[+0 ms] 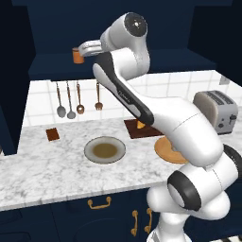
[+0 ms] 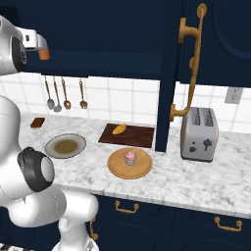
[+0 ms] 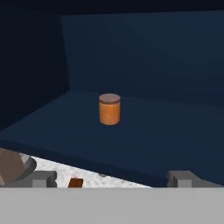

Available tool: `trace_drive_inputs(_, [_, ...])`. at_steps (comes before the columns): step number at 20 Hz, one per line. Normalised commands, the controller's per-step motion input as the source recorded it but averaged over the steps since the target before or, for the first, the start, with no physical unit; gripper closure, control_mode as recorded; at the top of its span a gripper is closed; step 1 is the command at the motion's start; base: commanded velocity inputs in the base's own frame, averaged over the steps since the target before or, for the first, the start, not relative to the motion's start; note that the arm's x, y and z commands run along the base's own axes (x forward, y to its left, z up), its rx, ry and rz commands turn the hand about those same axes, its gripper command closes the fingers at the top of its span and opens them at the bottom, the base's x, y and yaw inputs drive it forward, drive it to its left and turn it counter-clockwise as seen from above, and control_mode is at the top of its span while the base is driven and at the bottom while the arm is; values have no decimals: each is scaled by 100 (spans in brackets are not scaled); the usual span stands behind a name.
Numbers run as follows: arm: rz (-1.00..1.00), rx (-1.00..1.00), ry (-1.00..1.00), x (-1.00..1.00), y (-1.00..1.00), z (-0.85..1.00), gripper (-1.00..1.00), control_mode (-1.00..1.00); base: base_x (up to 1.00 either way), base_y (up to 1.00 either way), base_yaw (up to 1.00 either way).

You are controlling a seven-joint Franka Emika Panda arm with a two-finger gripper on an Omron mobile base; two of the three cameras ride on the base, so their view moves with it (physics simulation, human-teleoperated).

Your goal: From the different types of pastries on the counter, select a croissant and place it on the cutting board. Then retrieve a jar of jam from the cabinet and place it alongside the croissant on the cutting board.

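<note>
The orange-brown jar of jam (image 3: pixel 109 109) stands upright on the deep shelf of the navy cabinet (image 3: pixel 144 144). My gripper (image 3: pixel 113 179) is open at the shelf's front edge, its fingertips (image 3: pixel 43 178) spread wide and short of the jar, touching nothing. From the left base, the gripper (image 1: pixel 83 48) hovers just beside the jar (image 1: pixel 78 56). The golden croissant (image 2: pixel 118 129) lies on the dark cutting board (image 2: pixel 137 138). A pink-frosted cupcake (image 2: pixel 130 157) sits on a round wooden plate (image 2: pixel 117 168). The flat brown square (image 2: pixel 37 122) rests on the counter (image 2: pixel 186 176) at the left.
A grey plate (image 2: pixel 65 145) with a brown centre lies left of the board. A toaster (image 2: pixel 198 133) stands at the right. The open cabinet door (image 2: pixel 169 73) with a brass handle hangs over the board's right end. Utensils (image 1: pixel 71 99) hang on the tiled wall.
</note>
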Motion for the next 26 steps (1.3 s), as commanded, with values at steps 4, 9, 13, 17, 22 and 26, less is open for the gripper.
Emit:
trace_drive_inputs(4, [0,0,12,50,19,0,-100,-100,0,0,0])
trace_drive_inputs(9, [0,0,12,13,5,0,-100,-100,0,0,0])
trace_drive_inputs(13, [0,0,0,26,0,0,-100,-100,0,0,0])
trace_drive_inputs(17, [0,0,0,37,0,-7,-100,-100,0,0,0])
trace_drive_inputs(22, [0,0,0,8,23,0,-100,-100,0,0,0])
trace_drive_inputs(26, [0,0,0,18,28,-2,-100,-100,0,0,0])
